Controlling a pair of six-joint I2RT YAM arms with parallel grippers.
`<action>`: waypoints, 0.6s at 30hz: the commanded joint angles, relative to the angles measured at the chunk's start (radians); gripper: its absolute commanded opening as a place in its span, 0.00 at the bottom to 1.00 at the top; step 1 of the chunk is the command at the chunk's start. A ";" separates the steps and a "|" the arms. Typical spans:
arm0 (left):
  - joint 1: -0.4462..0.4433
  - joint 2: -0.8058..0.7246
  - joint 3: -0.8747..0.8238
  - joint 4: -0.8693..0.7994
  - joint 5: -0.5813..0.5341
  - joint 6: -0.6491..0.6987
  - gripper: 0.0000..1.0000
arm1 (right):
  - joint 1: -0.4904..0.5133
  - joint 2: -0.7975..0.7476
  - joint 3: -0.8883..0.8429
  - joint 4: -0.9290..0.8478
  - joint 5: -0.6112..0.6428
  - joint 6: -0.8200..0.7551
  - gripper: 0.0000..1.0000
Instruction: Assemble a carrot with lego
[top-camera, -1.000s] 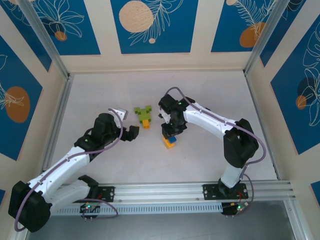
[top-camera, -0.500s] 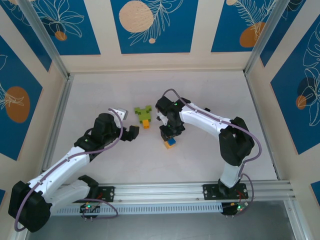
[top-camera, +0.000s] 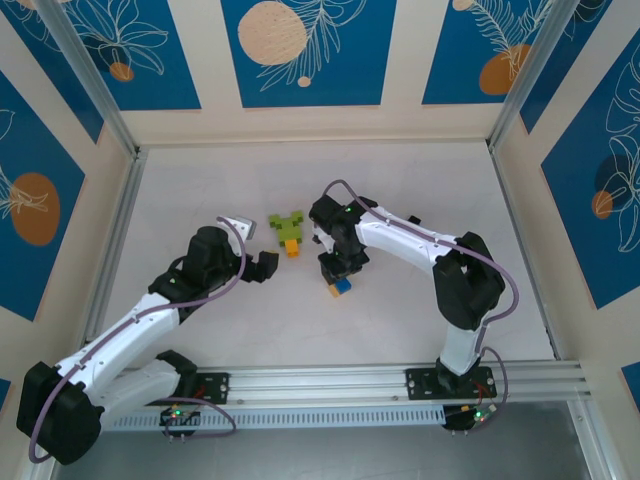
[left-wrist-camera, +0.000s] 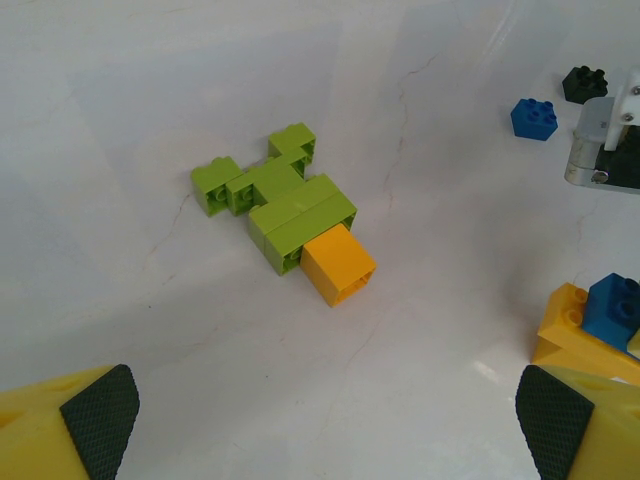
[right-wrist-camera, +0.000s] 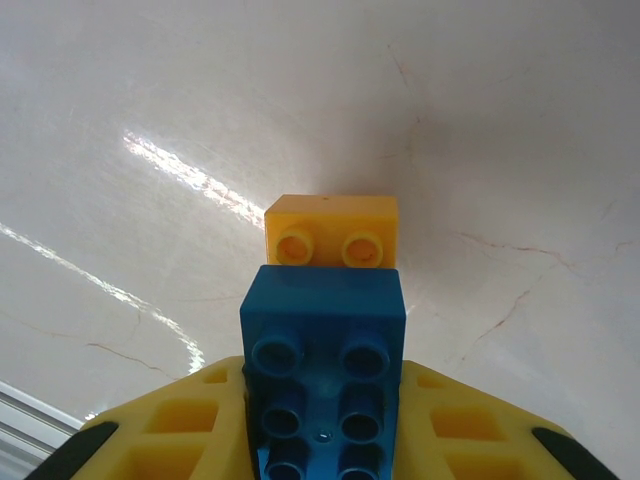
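R end effector (top-camera: 340, 271): clamps blue brick (right-wrist-camera: 325, 385), orange brick (right-wrist-camera: 332, 232) at its tip | green stack (left-wrist-camera: 272, 195) on surface (top-camera: 420, 180) to its left, long axis far-near | L end effector (left-wrist-camera: 325, 428): wide, nearer.

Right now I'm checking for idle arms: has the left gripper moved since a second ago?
No: the left gripper stays open, same gap from the green leaves.

my right pincer (right-wrist-camera: 325, 450) is hiding the sides of the blue brick (right-wrist-camera: 325, 340), and the picture's bottom edge is cutting its end off. the blue brick is covering part of the orange brick (right-wrist-camera: 331, 225).
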 joint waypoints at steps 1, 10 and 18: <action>-0.003 -0.003 0.024 -0.005 0.020 0.016 1.00 | 0.009 0.020 0.025 -0.017 0.002 0.013 0.31; -0.003 0.000 0.025 -0.003 0.021 0.015 0.99 | 0.007 -0.004 0.027 -0.015 0.020 0.021 0.30; -0.003 -0.007 0.024 -0.006 0.020 0.016 0.99 | 0.011 0.013 0.036 -0.020 0.013 0.014 0.30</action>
